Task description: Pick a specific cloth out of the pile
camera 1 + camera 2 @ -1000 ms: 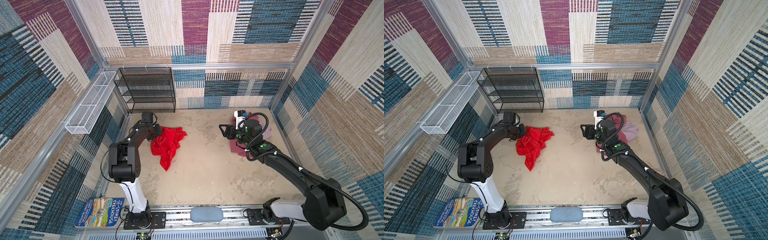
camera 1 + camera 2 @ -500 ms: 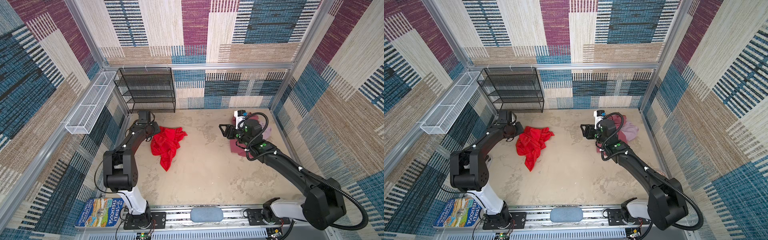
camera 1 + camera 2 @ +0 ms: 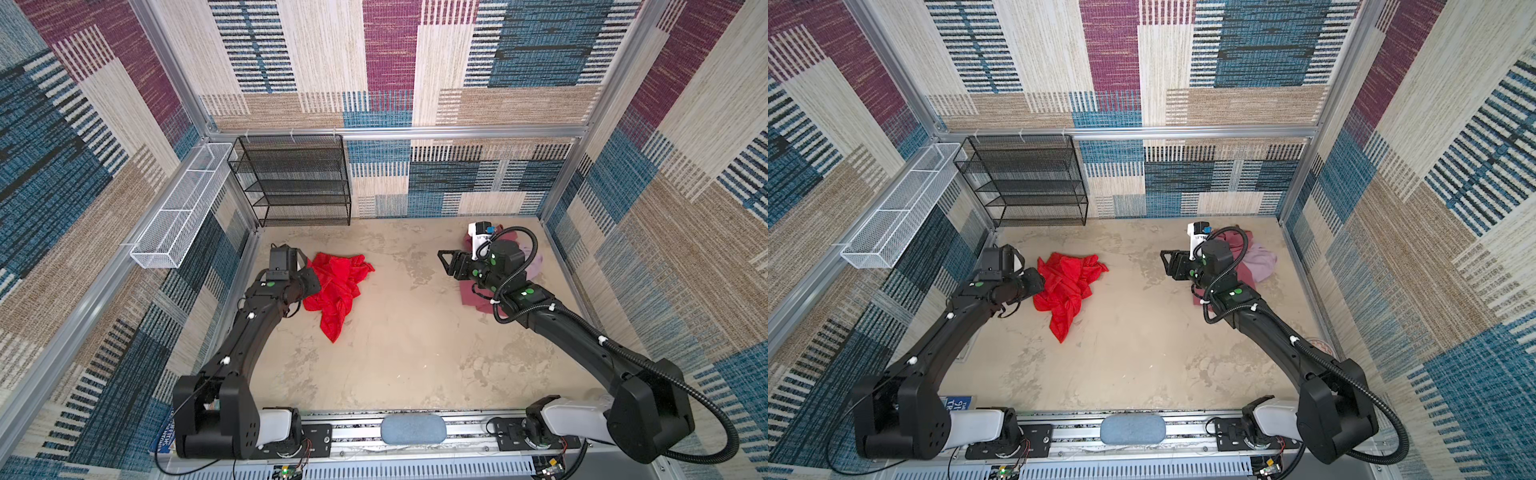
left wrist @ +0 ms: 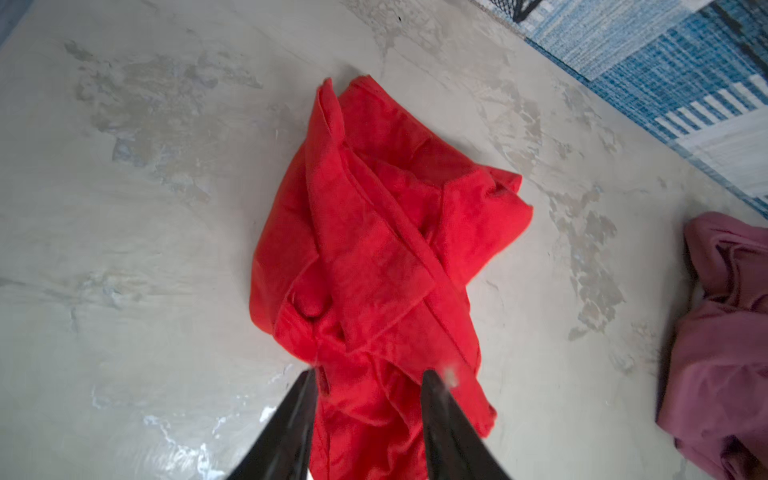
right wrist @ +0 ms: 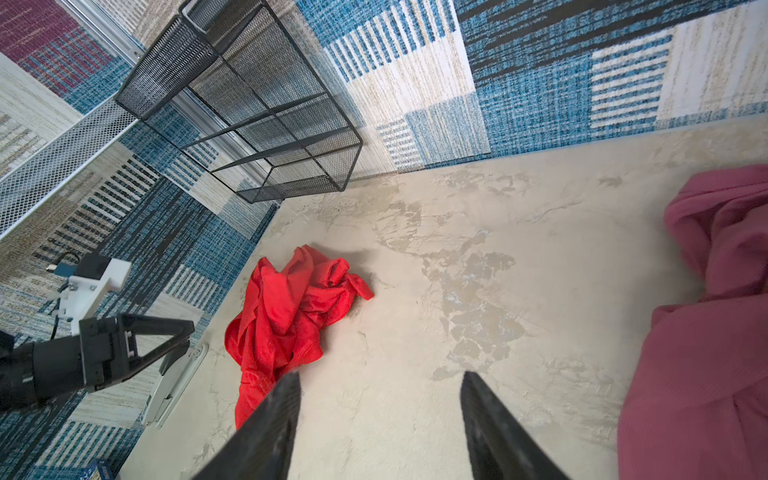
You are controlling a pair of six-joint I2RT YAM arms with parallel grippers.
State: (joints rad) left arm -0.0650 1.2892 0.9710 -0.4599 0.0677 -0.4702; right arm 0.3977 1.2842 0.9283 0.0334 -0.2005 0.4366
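Observation:
The bright red cloth (image 3: 338, 286) (image 3: 1069, 286) lies crumpled on the beige floor at the left, apart from the pile. My left gripper (image 4: 368, 374) hangs open at its left edge; red folds show between the spread fingers, and the cloth rests on the floor. From the right wrist view the left gripper (image 5: 190, 334) stands a little clear of the cloth (image 5: 291, 316). The pile (image 3: 534, 262) (image 3: 1260, 264), pale lilac and dusty rose-maroon, sits at the back right, partly under my right arm. My right gripper (image 3: 442, 259) (image 5: 380, 376) is open and empty, left of the pile.
A black mesh shelf rack (image 3: 299, 183) stands against the back wall at the left. A white wire basket (image 3: 183, 208) hangs on the left wall. A book (image 3: 957, 403) lies at the front left, beside the left arm's base. Carpeted walls close in three sides.
My left gripper went from shut to open and let go of the red cloth, then drew back a little from it. The cloth and the right arm stayed where they were.

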